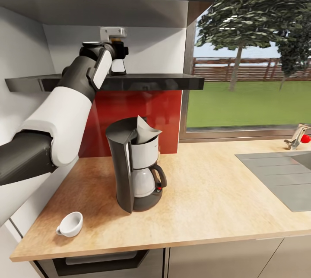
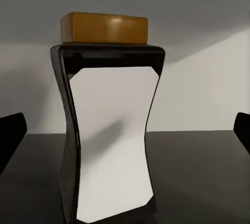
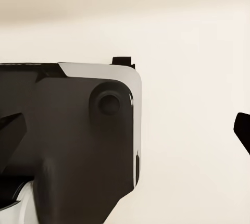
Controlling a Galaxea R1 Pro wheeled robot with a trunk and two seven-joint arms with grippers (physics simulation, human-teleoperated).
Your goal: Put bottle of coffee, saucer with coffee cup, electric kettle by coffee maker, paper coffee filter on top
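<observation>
White walls, red backsplash (image 1: 142, 118), large window (image 1: 250, 53) onto trees and lawn, steel sink (image 1: 280, 176)

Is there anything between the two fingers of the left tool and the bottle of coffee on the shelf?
No. In the left wrist view the bottle of coffee stands upright on the kitchen shelf, and the gaps from it to the dark fingertips are bare.

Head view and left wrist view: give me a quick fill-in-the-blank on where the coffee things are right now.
1. The small dark waisted bottle of coffee with the brown-orange cap stands upright on the glossy black ____.
2. The left gripper is ____, a fingertip showing on each side of the bottle.
3. A folded white paper filter sits in the top of the tall black ____.
4. The small white coffee cup stands on its ____ on the light beige wooden countertop.

Missing words: shelf; open; coffee maker; base
</observation>
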